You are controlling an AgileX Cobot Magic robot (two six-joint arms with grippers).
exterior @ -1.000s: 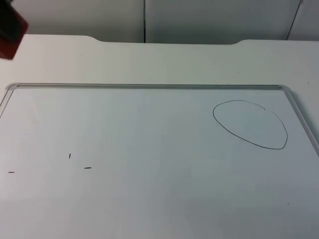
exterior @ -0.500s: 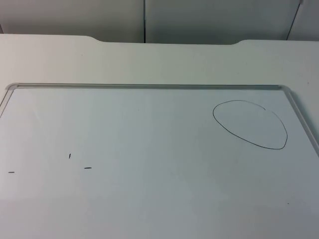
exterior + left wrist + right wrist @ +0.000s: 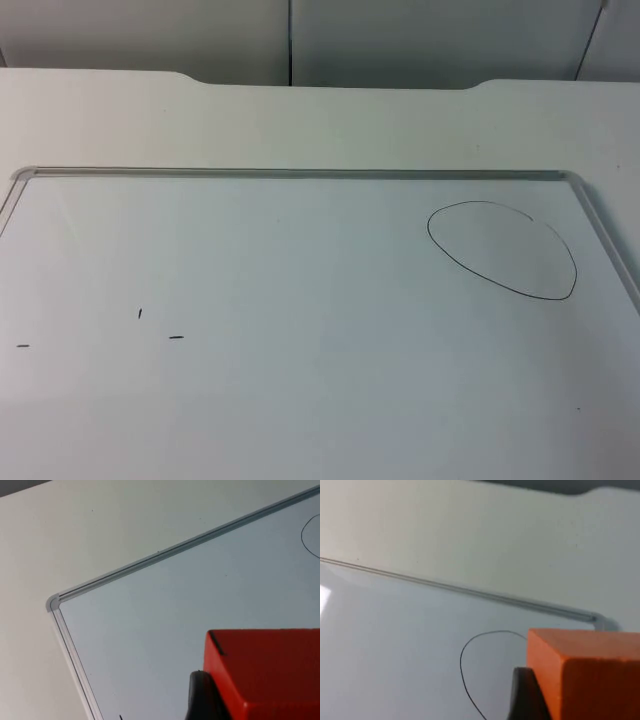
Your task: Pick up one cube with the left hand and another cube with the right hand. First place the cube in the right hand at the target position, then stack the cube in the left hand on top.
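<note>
On the table (image 3: 320,120): whiteboard (image 3: 300,380) bearing a drawn oval (image 3: 502,250).
Left gripper (image 3: 235,700): above the board's corner, pinching a red cube (image 3: 265,672).
Right gripper (image 3: 555,700): near the oval, pinching an orange cube (image 3: 585,672).

The whiteboard (image 3: 300,330) lies flat on the table (image 3: 330,125), its face bare but for a drawn oval outline (image 3: 500,250) at far right and three short pen marks (image 3: 140,313) at near left. Its low raised frame (image 3: 300,173) is the one ridge to cross.
</note>
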